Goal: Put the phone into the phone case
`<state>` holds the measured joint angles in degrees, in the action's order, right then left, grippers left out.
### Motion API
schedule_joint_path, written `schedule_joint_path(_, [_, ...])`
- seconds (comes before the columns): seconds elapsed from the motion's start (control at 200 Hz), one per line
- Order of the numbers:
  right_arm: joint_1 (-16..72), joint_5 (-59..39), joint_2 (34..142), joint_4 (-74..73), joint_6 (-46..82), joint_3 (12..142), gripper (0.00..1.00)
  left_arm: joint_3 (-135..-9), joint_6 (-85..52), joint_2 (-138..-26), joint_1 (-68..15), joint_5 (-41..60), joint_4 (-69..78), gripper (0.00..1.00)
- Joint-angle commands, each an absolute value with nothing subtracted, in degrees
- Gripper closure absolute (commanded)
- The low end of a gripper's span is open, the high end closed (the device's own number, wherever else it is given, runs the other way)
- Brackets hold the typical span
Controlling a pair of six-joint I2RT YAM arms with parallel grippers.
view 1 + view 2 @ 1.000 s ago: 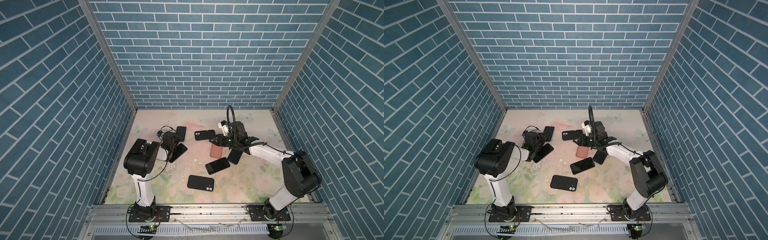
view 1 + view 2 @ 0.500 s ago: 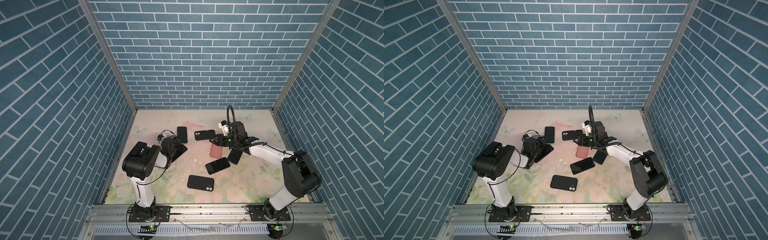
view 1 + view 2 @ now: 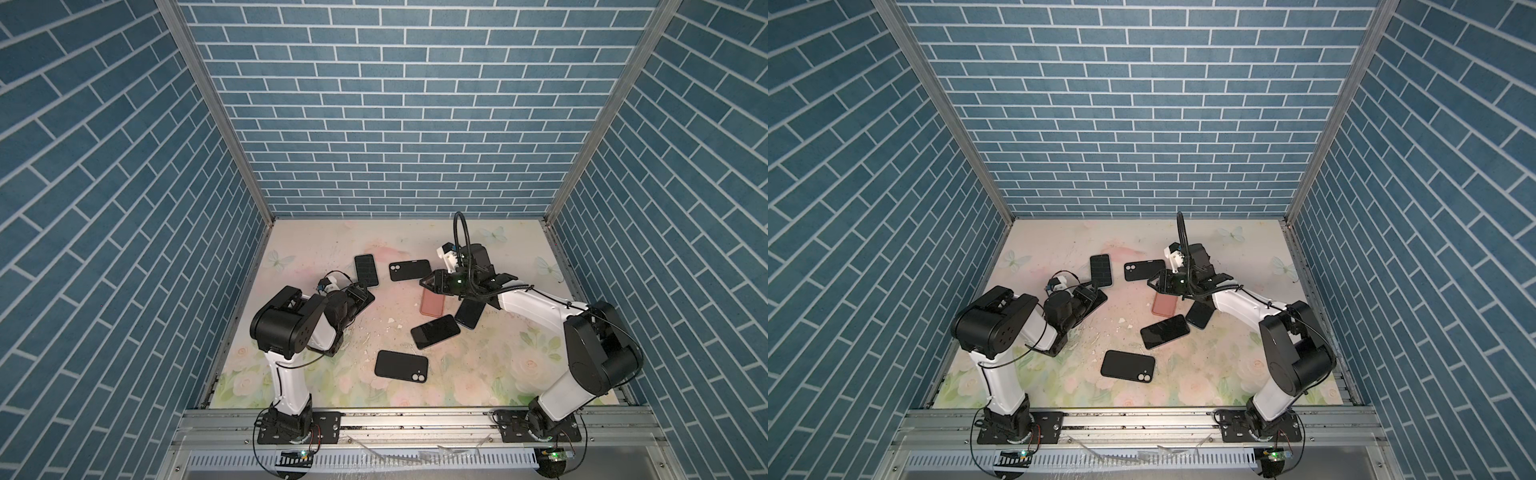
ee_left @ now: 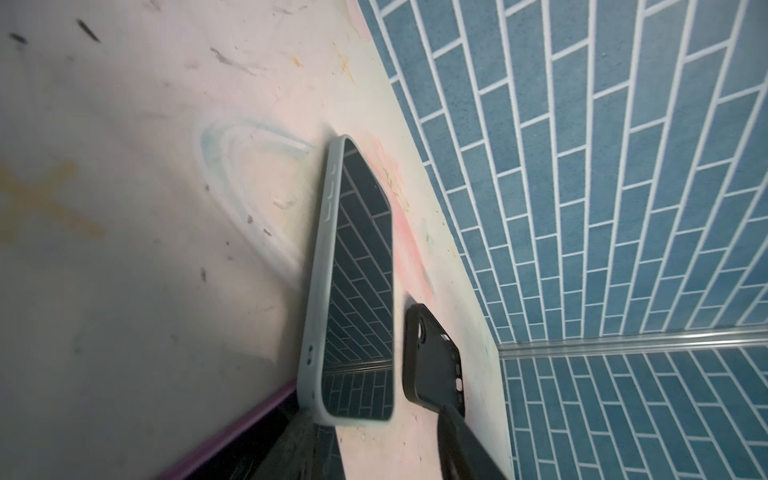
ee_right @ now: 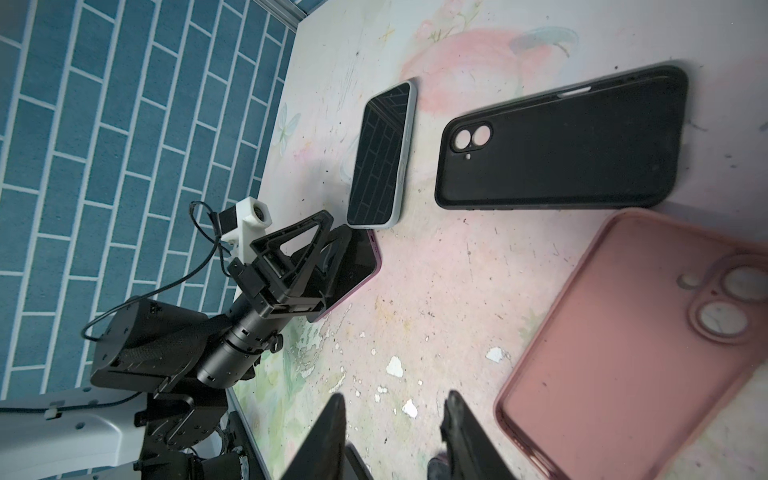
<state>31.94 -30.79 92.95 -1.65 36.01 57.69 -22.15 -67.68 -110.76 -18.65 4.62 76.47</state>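
A: Whereabouts of the phone (image 5: 357, 270)?

B: On the table under the left gripper (image 5: 338, 228), jaws partly open and not gripping it. Dark screen, purple rim. Lying flat at the left of the table (image 3: 316, 245), just short of a grey-cased phone (image 3: 366, 269) lying screen up.

A: Resting on the table?

B: Yes, though smeared in the left wrist view, and masked by the gripper in both top views.

A: And the right gripper (image 5: 395, 401)?

B: Partly open, gripping nothing; only bare, chipped table through the gap between the fingers (image 5: 332, 432). Poised low near the middle, just beside the far end of the pink case (image 3: 432, 302).

A: Condition of that case?

B: Flat on the table, empty, with the table showing through its round camera holes. Well apart from the purple-rimmed phone, across the middle of the table.

A: Anything else lying about?

B: A black case (image 3: 409, 270) behind the pink one, between the grey-cased phone and the right arm (image 3: 536, 305). A second black case (image 3: 401, 365) nearer the front. A dark phone (image 3: 435, 331) screen up between the pink case and that second one, and just beside it a blue-edged phone (image 3: 469, 313) tucked partly under the right arm.
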Motion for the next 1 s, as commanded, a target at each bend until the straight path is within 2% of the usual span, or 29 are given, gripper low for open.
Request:
schedule_joint_path(0.0, [31.89, -30.06, 92.21, -0.62, 34.45, 59.69, 0.6, -16.71, -68.03, -116.38, -19.16, 5.93, 74.82, 0.5])
schedule_joint_path(0.175, [32.03, -31.71, 93.8, 1.28, 32.98, 61.68, 0.6, -13.63, -65.24, -113.13, -19.15, 6.07, 74.95, 0.47])
schedule_joint_path(0.29, [32.72, -32.19, 96.21, 4.92, 29.71, 64.43, 0.58, -13.85, -61.62, -106.23, -19.07, 5.94, 66.83, 0.36])
schedule_joint_path(0.405, [33.97, -32.39, 99.68, 9.02, 26.03, 68.33, 0.55, -16.36, -56.82, -94.45, -19.07, 4.36, 48.06, 0.27])
schedule_joint_path(0.55, [36.34, -29.99, 104.34, 12.75, 22.36, 73.04, 0.49, -25.82, -48.96, -77.4, -19.07, -3.22, 8.84, 0.14])
schedule_joint_path(0.68, [38.27, -29.53, 108.58, 12.42, 21.98, 76.92, 0.44, -32.86, -42.64, -70.74, -17.88, -5.56, -9.81, 0.09])
schedule_joint_path(0.81, [40.33, -29.76, 112.92, 10.73, 22.65, 81.0, 0.38, -34.46, -40.99, -70.11, -13.71, -1.44, -15.49, 0.05])
schedule_joint_path(0.88, [41.31, -30.09, 115.31, 8.92, 23.94, 82.55, 0.35, -33.61, -40.82, -70.84, -10.82, 1.27, -14.79, 0.02])
schedule_joint_path(0.91, [41.68, -30.44, 116.43, 8.16, 24.64, 83.22, 0.31, -33.34, -40.79, -71.31, -9.88, 1.97, -14.63, 0.01])
schedule_joint_path(0.995, [42.56, -30.99, 119.62, 6.62, 26.32, 85.18, 0.29, -32.75, -40.45, -73.25, -7.69, 4.49, -12.99, 0.01])
